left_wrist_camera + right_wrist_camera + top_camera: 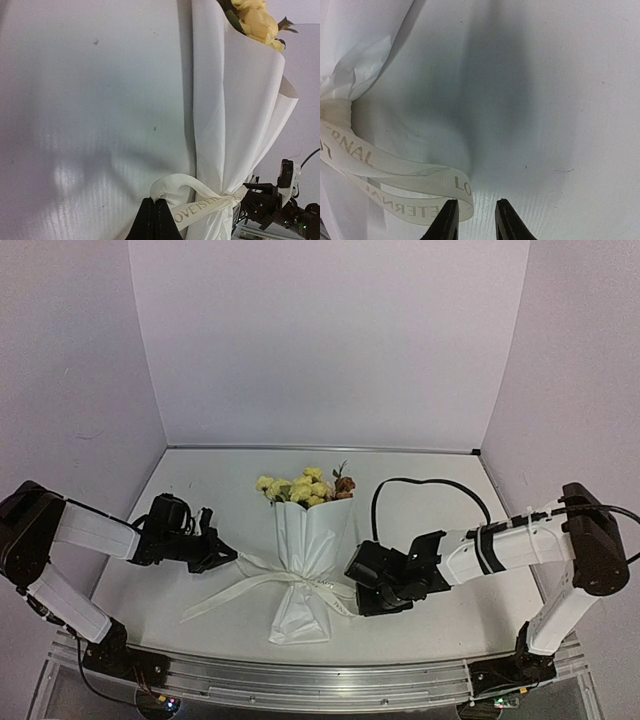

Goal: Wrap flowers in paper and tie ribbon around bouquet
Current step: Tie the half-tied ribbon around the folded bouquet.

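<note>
On the left, my left claw (222, 558) is clamped shut on the long cream ribbon (197, 206) with dark lettering. In the middle of the pale table (200, 490) lies the white paper-cone bouquet (310, 560), with the ribbon cinched round its narrow waist. I judge the wrapping done and the tie nearly finished, its tails lying loose. Its long axis runs near to far, with the pale yellow flowers (300, 485) pointing at the far wall. On the right, my right claw (476, 205) stands slightly parted and holds nothing.
</note>
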